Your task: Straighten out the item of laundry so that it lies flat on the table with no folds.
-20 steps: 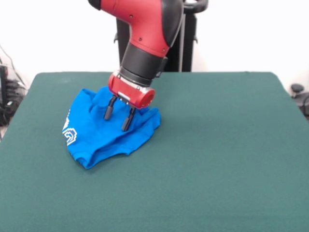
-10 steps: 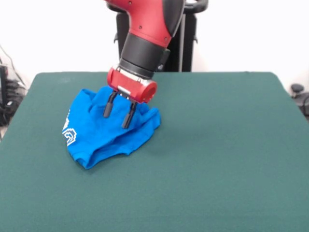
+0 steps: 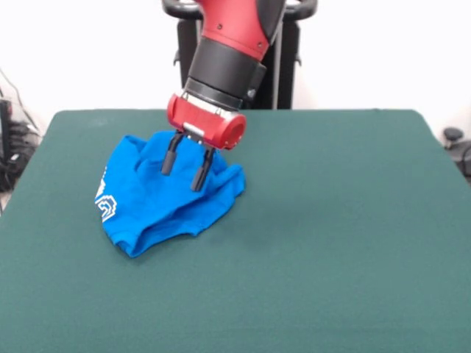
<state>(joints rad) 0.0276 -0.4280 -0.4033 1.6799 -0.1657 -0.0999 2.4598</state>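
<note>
The item of laundry is a bright blue shirt, crumpled in a bunched heap on the left half of the table, with a bit of white print showing at its left edge. My gripper hangs over the heap's upper right part, tilted, its two black fingers apart and open. The fingertips stand well above the cloth; nothing is held between them.
The dark green table top stretches wide to the right and front of the shirt. Cables and dark equipment sit beyond the table's left edge, and a black object beyond its right edge.
The gripper has risen slightly and shifted a little to the right, still open. The shirt lies as before.
</note>
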